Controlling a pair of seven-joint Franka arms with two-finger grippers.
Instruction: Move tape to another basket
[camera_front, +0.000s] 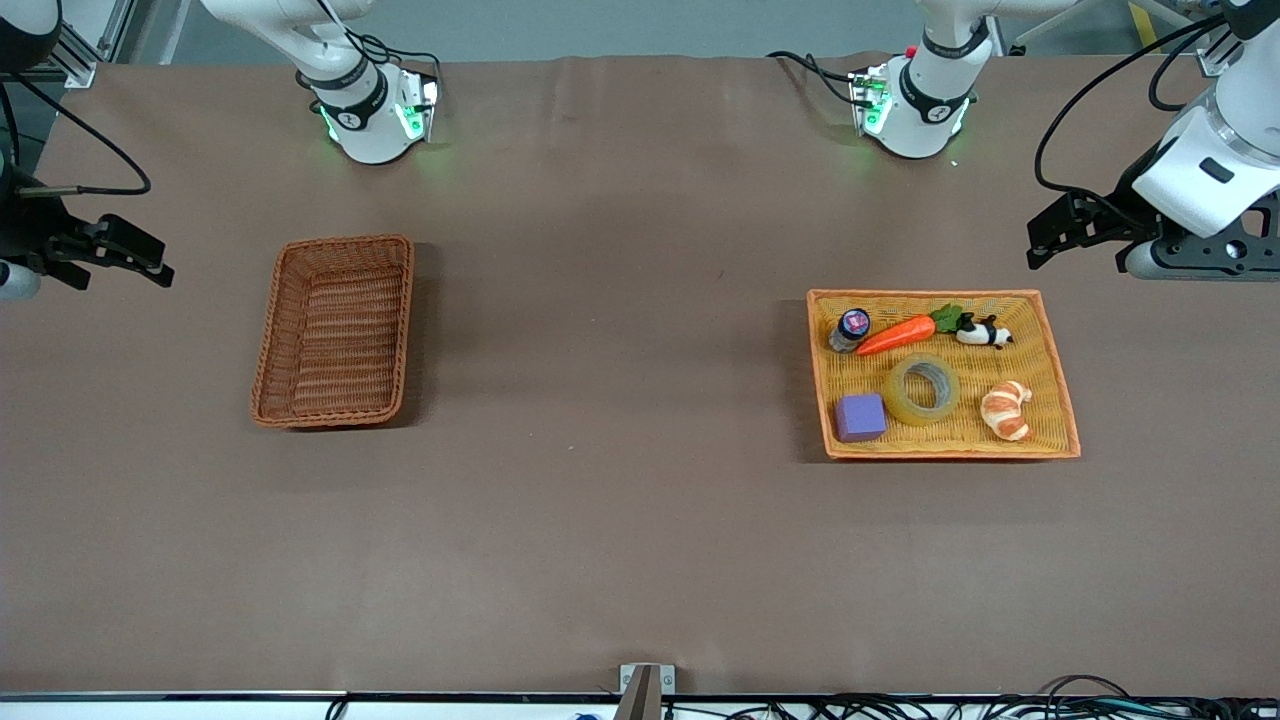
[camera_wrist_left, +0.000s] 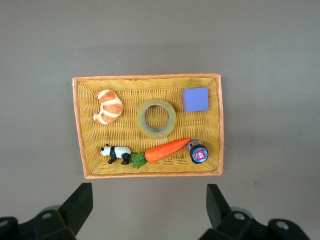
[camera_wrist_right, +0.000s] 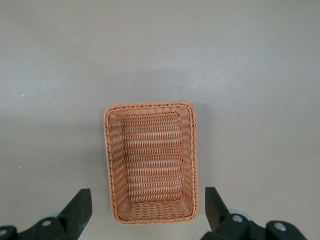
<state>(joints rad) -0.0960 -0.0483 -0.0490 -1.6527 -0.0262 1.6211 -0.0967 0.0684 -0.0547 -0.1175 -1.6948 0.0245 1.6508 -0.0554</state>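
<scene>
The tape (camera_front: 922, 389), a translucent yellowish ring with a grey core, lies flat in the middle of the shallow orange-yellow tray (camera_front: 950, 453). It also shows in the left wrist view (camera_wrist_left: 156, 118). The reddish-brown wicker basket (camera_front: 340, 340) stands empty toward the right arm's end of the table and shows in the right wrist view (camera_wrist_right: 151, 160). My left gripper (camera_front: 1045, 245) is open and empty, up in the air beside the tray at the left arm's end. My right gripper (camera_front: 150, 262) is open and empty, up in the air at the right arm's end, apart from the basket.
In the tray with the tape lie a purple cube (camera_front: 860, 417), a toy carrot (camera_front: 897, 335), a small panda figure (camera_front: 985, 332), a croissant (camera_front: 1006, 409) and a small dark bottle (camera_front: 850, 330). Brown tabletop lies between the two baskets.
</scene>
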